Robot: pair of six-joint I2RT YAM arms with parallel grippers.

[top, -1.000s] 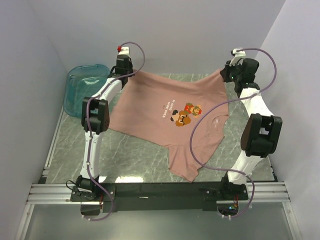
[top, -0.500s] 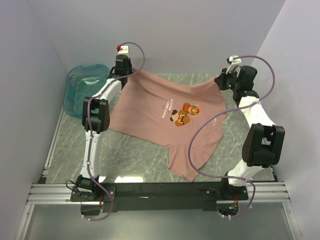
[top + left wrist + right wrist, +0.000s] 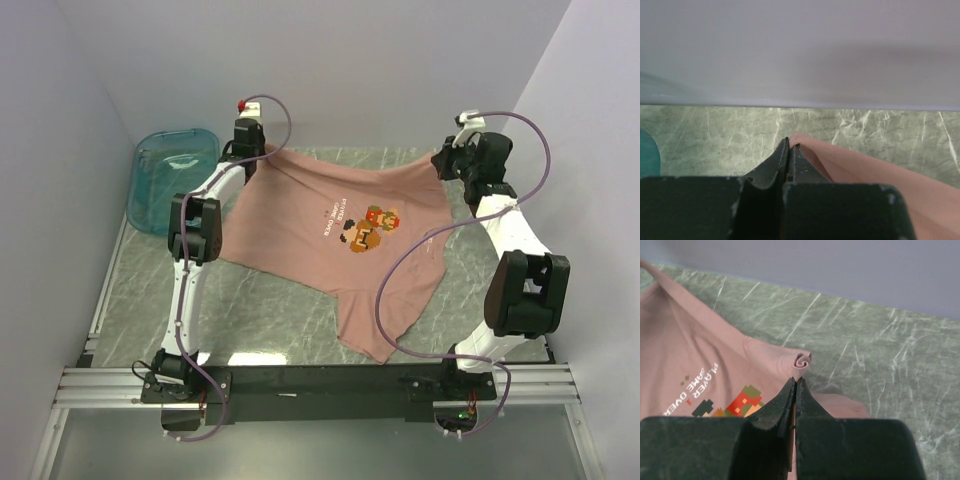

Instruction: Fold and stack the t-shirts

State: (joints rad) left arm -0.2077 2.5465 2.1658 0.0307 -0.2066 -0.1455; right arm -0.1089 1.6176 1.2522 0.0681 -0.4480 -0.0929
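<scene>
The dusty-pink t-shirt point(image 3: 340, 245) with a pixel-art print point(image 3: 368, 228) is stretched between my two grippers at the far side of the table, its near part draping down onto the marble. My left gripper point(image 3: 262, 152) is shut on the shirt's far left corner; the wrist view shows pink cloth point(image 3: 875, 172) pinched at the fingertips point(image 3: 790, 145). My right gripper point(image 3: 442, 160) is shut on the far right corner; in its wrist view a rolled hem point(image 3: 801, 361) sticks out just past the closed tips point(image 3: 795, 381), with the print point(image 3: 740, 402) to the left.
A translucent teal bin point(image 3: 170, 170) stands at the far left, beside the left arm. The green marble table point(image 3: 270, 315) is walled by pale panels at the back and both sides. A black rail point(image 3: 320, 380) runs along the near edge.
The left gripper has moved slightly down and the right gripper moved slightly left and toward the near side, holding the shirt's far edge up; the shirt's far edge now hangs tauter between them.
</scene>
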